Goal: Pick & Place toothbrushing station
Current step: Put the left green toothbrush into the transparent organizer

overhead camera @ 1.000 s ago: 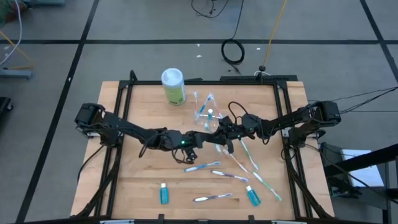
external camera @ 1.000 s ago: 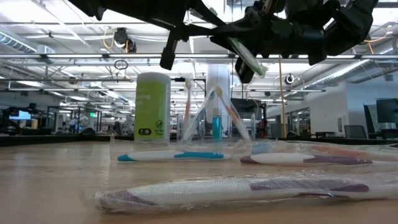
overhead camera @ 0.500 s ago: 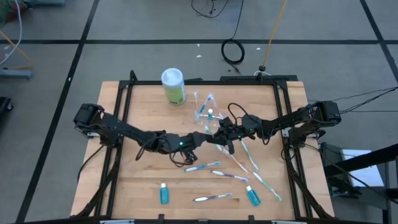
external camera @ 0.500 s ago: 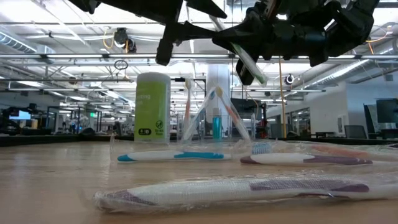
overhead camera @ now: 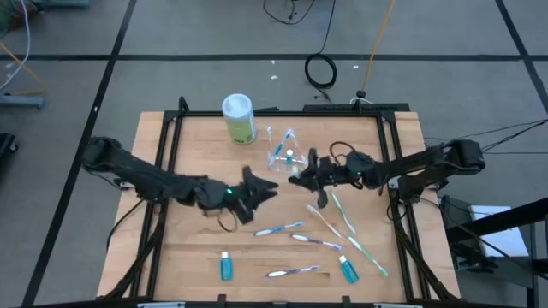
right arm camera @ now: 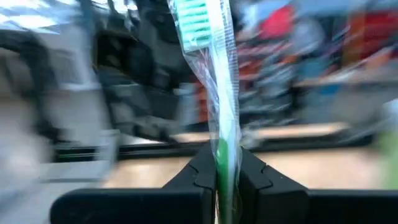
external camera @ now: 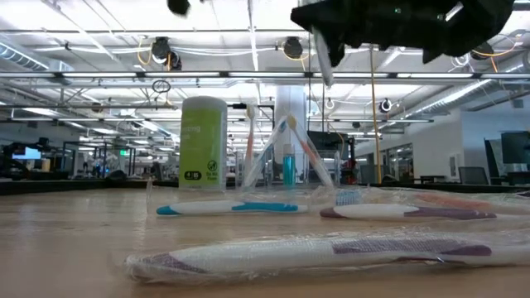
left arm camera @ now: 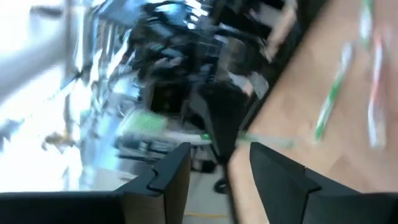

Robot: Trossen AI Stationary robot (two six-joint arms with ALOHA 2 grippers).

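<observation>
Left gripper [overhead camera: 265, 187] over mid-table [overhead camera: 197, 257], fingers partly open, holding nothing. Clear cup [overhead camera: 282, 154] sits just beyond, near the green canister [overhead camera: 239, 118] (toothbrushes and a blue tube stand in it). Right gripper [overhead camera: 301, 177] beside the cup, fingers clamped on a wrapped green toothbrush [right arm camera: 217, 93], raised off the table.

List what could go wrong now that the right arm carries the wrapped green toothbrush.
The right gripper pinches the green toothbrush low on its slippery wrapper, so it may swing or slide out. The clear cup is already crowded with leaning brushes; dropping another in could tip it. The left gripper hangs open close by, so the arms might clash.
</observation>
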